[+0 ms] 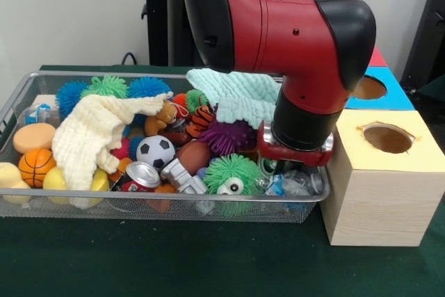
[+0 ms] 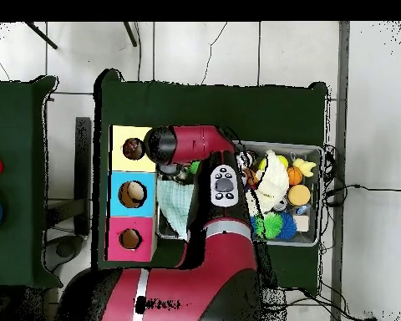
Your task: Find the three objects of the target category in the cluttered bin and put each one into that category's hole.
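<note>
A wire mesh bin (image 1: 208, 208) is packed with toys and cloths. My gripper (image 1: 293, 172) reaches down into the bin's right end, next to the yellow-topped box (image 1: 417, 145). Its tip is buried among crumpled clear plastic (image 1: 300, 184), and the wrist hides the rest. Beside it lie a green fuzzy ball with an eye (image 1: 233, 174) and a purple spiky ball (image 1: 227, 135). Further left are a soccer ball (image 1: 155, 151), a drink can (image 1: 139, 177) and a basketball (image 1: 36, 165). In the overhead view the arm (image 2: 166, 144) covers the gripper.
A cream cloth (image 1: 90, 133) and a mint cloth (image 1: 233, 95) drape over the toys. Three boxes stand in a row beside the bin: the yellow hole (image 1: 387, 138), the blue hole (image 1: 368, 88) and the red box (image 1: 377, 57). Overhead, the holes (image 2: 132, 194) lie left of the bin (image 2: 317, 150).
</note>
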Controlling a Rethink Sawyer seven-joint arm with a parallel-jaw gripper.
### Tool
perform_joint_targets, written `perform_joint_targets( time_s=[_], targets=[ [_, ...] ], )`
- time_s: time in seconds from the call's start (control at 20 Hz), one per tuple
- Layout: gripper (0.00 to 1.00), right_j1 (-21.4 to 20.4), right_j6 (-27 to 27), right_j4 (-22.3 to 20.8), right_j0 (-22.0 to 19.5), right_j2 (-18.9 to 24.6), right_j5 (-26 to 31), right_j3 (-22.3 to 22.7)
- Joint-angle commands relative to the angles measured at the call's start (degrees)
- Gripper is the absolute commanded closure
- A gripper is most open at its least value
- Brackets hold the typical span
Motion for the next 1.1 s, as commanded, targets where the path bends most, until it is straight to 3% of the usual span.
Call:
perform_joint_targets(
  time_s=[0.05,0.45,1.1],
  targets=[
    [1.0,-2.9,5.2,2.0,-3.0,3.8,-5.2,8.0],
    [1.0,-12.6,3.6,3.7,-4.0,3.1,-1.9,16.6],
    [1.0,-17.2,0.9,4.3,-6.8,4.3,1.4,20.3]
  ],
)
